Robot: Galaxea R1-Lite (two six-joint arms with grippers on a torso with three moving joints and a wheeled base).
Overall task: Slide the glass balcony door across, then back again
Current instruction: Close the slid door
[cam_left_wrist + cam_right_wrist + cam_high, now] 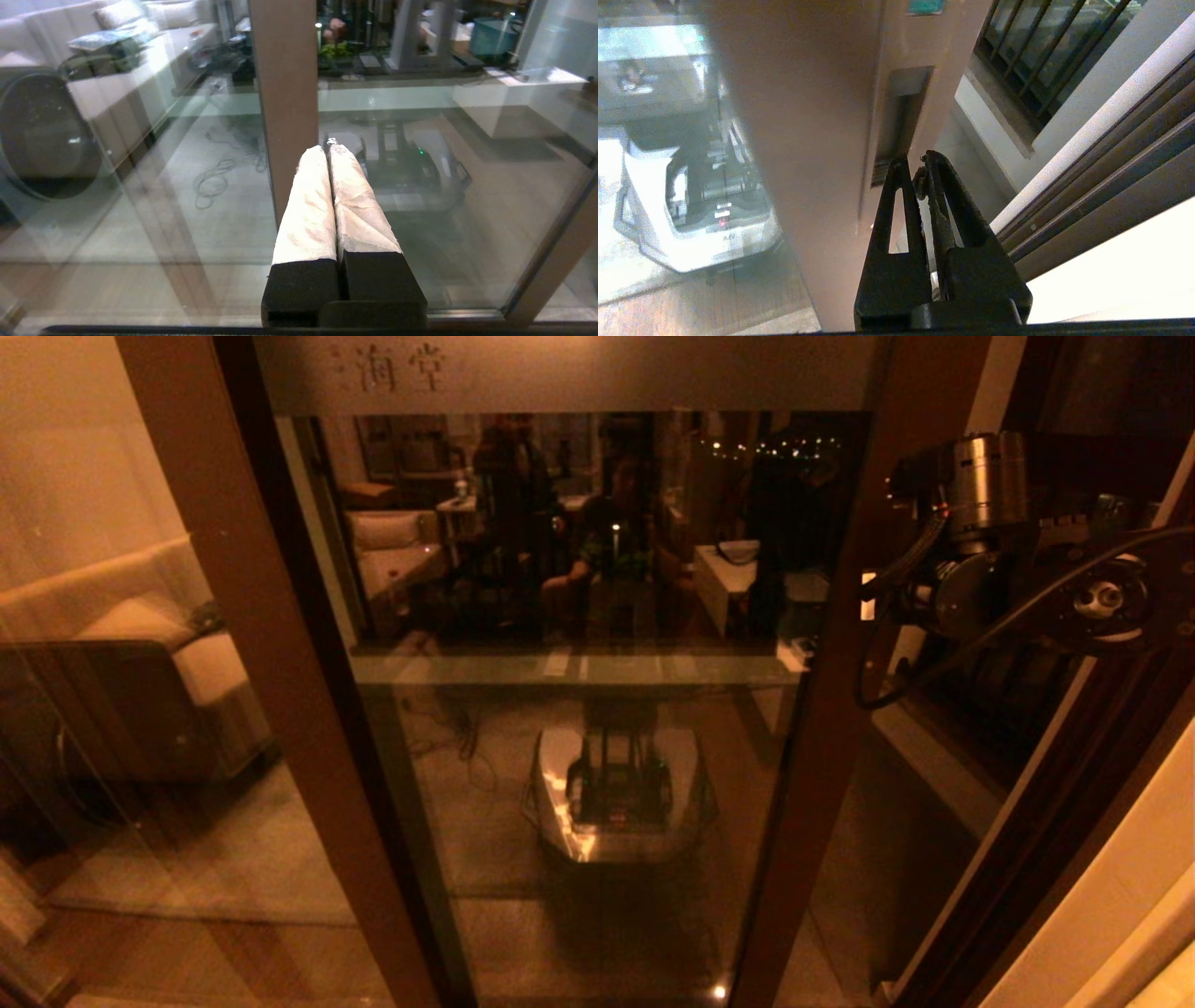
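The glass balcony door [597, 756] fills the middle of the head view, with a frosted top band [560, 373] bearing characters. Its right stile [831, 709] stands off the jamb, leaving a gap. My right arm [980, 513] reaches to that stile. In the right wrist view my right gripper [914, 163] is shut, its black fingertips at the lower end of the recessed handle slot [901, 121]. My left gripper [327, 148], with white-wrapped fingers [308, 210], is shut and points at a brown stile [285, 93] and the glass; it holds nothing.
A brown-framed glass pane [121, 709] without a handle stands at the left. Right of the door are the brown track rails [1111, 177] and a pale wall [1120, 915]. A dark barred window [1045, 51] lies beyond the gap. The glass reflects the robot's base [616, 793].
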